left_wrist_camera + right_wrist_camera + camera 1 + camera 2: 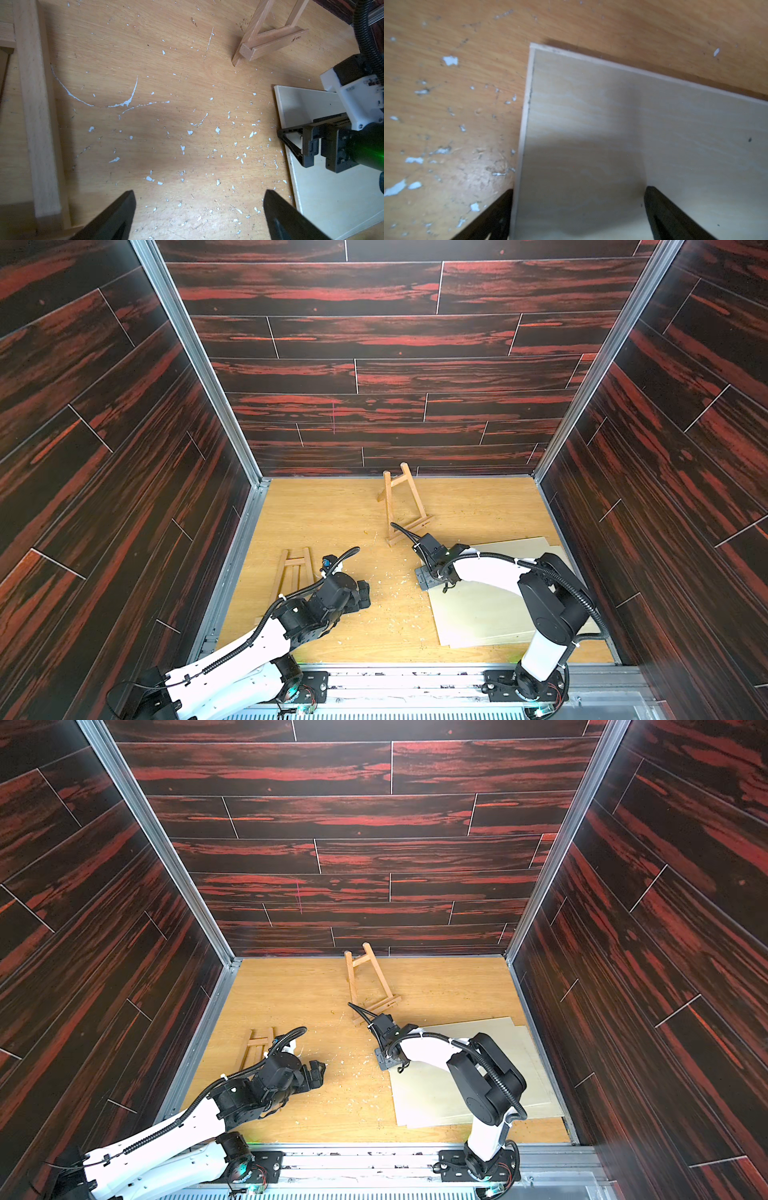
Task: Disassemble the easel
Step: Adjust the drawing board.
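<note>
The wooden easel (414, 493) (379, 973) stands tilted at the back of the floor, its ledge (270, 41) at the near end. A separate wooden frame piece (296, 561) (261, 1041) lies flat at the left; one of its slats (39, 124) shows in the left wrist view. My left gripper (365, 593) (318, 1073) (199, 207) is open over bare floor beside that piece, holding nothing. My right gripper (427, 578) (386, 1058) (579, 207) is open and empty, low over the corner of a pale board (633, 124), in front of the easel's ledge.
Pale thin boards (490, 614) (457, 1094) (332, 197) lie stacked at the right of the floor, partly under the right arm. White flakes and scratches (124, 104) dot the wooden floor between the arms. Dark panelled walls close in three sides.
</note>
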You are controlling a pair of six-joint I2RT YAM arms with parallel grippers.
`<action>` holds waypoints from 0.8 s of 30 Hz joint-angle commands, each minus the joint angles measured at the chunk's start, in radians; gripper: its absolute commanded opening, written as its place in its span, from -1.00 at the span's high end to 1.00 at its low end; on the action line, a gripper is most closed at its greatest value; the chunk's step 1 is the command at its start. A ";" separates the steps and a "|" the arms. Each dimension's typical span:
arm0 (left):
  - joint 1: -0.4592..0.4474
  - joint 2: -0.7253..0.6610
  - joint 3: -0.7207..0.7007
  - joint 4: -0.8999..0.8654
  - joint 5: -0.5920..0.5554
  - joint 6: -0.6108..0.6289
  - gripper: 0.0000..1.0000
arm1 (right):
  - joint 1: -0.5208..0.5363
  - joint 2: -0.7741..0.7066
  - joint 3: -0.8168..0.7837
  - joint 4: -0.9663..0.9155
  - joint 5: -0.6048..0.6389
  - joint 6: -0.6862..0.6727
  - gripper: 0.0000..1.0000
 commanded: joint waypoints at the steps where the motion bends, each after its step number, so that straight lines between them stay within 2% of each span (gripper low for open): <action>1: 0.005 -0.014 -0.013 -0.014 -0.021 -0.012 -1.00 | -0.008 0.028 -0.011 -0.024 0.051 -0.004 -0.97; 24: 0.004 -0.002 -0.009 -0.004 -0.017 -0.016 -0.99 | -0.086 -0.007 -0.047 -0.007 0.060 -0.013 -0.97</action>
